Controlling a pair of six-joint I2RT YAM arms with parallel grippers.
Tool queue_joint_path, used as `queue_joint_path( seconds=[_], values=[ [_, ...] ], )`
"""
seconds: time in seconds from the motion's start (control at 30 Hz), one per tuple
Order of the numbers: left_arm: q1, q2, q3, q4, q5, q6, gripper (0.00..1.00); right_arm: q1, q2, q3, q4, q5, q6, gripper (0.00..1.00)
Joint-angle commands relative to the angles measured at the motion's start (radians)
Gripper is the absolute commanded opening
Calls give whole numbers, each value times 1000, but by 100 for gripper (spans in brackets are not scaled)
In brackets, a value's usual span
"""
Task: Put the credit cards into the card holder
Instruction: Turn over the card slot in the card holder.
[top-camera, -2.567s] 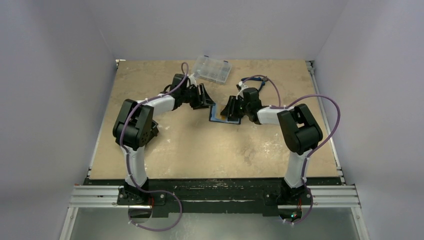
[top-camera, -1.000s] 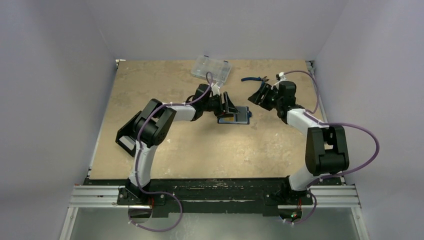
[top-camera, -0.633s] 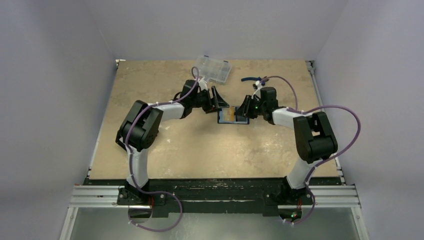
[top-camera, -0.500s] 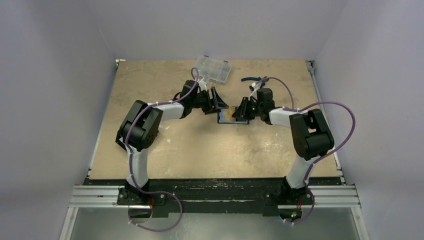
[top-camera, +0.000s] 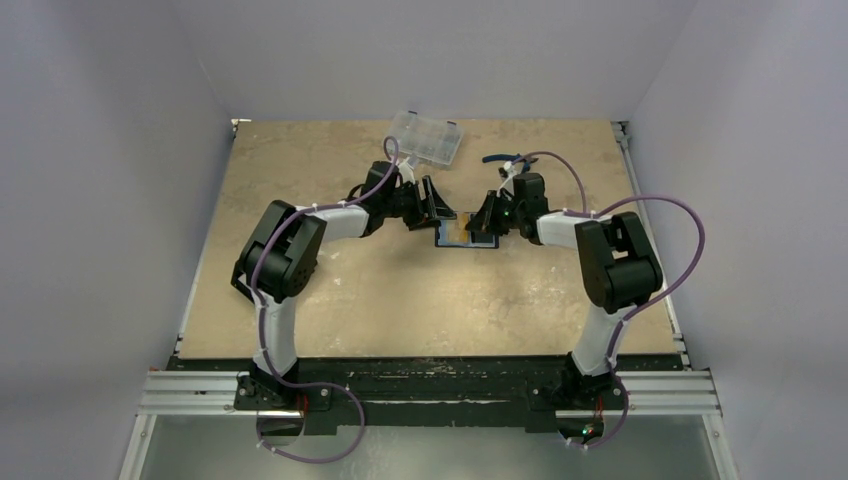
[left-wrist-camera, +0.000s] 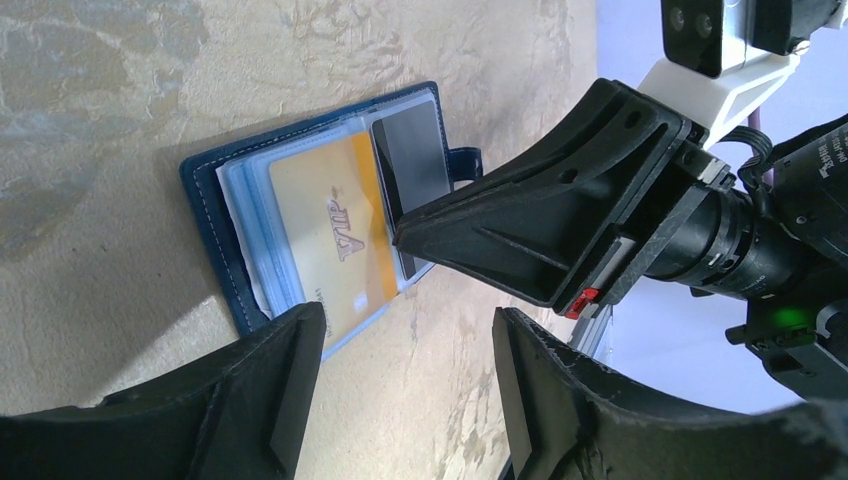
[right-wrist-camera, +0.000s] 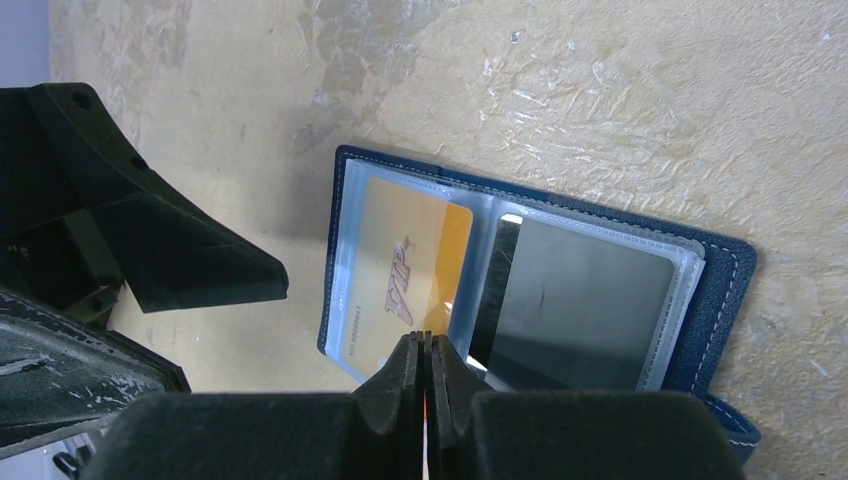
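The navy card holder (top-camera: 466, 240) lies open flat on the table between both grippers. In the wrist views its clear sleeves show a gold credit card (right-wrist-camera: 405, 260) (left-wrist-camera: 325, 230) in one half and a dark grey credit card (right-wrist-camera: 585, 310) (left-wrist-camera: 412, 165) in the other. My right gripper (right-wrist-camera: 427, 345) (top-camera: 483, 218) is shut, its tips pressed together just over the holder's fold at its edge; only a thin bright sliver shows between them. My left gripper (left-wrist-camera: 405, 375) (top-camera: 437, 203) is open just off the holder's other side, with bare table between its fingers.
A clear plastic compartment case (top-camera: 426, 138) sits at the back, behind the left gripper. Blue-handled pliers (top-camera: 503, 158) lie at the back, behind the right wrist. The holder's snap tab (left-wrist-camera: 465, 160) sticks out toward the right gripper. A black object (top-camera: 243, 285) shows behind the left arm's elbow.
The right arm swung in from the back right to the holder's edge and its jaws closed. The left gripper drew back off the holder to its left side and stays open.
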Motion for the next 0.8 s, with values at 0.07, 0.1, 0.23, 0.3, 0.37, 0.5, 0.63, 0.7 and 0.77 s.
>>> queue_joint_path(
  seconds=[0.07,0.1,0.23,0.3,0.37,0.5,0.63,0.7,0.77],
  values=[
    [-3,24,39,26,5,18,66,5,38,42,40,-6,-5,4],
    [-3,29,43,26,8,19,66,5,44,39,45,1,-3,5],
    [-3,53,61,25,17,19,66,5,66,34,43,11,7,2],
    [-3,64,66,26,22,18,66,4,72,30,44,19,13,0],
    [-3,69,67,32,25,16,67,4,81,34,40,18,13,0],
    [-11,81,73,55,46,5,67,4,87,33,41,17,12,0],
    [-19,89,77,73,53,-6,65,4,88,36,35,15,10,0],
    [-25,93,76,101,67,-22,63,5,83,34,37,16,12,0],
    [-37,91,81,118,71,-27,62,4,79,39,33,9,20,0]
  ],
)
